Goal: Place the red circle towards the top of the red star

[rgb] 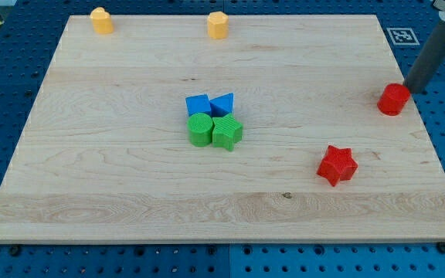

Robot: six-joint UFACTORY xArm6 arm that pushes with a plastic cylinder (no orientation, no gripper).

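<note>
The red circle sits near the board's right edge, in the upper half of the view. The red star lies below it and to its left, well apart from it. My dark rod comes down from the view's top right, and my tip is just right of the red circle, touching or almost touching its upper right side.
Two blue blocks and two green blocks cluster at the board's middle. A yellow block and an orange block stand along the top edge. The wooden board rests on a blue pegboard.
</note>
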